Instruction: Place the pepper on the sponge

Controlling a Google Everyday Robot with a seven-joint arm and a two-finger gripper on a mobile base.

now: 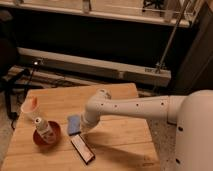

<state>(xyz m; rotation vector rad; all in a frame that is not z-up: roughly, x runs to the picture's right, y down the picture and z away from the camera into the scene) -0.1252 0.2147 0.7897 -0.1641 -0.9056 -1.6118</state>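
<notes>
The blue sponge (pixel 73 124) lies flat on the wooden table (pixel 120 145), left of centre. My white arm reaches in from the right and bends down beside it. The gripper (pixel 84 129) hangs at the arm's end, just right of the sponge's right edge and close to the tabletop, mostly covered by the wrist. The pepper is hidden from view; I cannot tell whether the gripper holds anything.
A red-brown bowl (pixel 48 136) with a white bottle (pixel 42 125) standing in it sits left of the sponge. A pale cup with an orange patch (pixel 30 106) stands at the far left. A pale flat rectangle (pixel 82 148) with dark edges lies in front of the gripper.
</notes>
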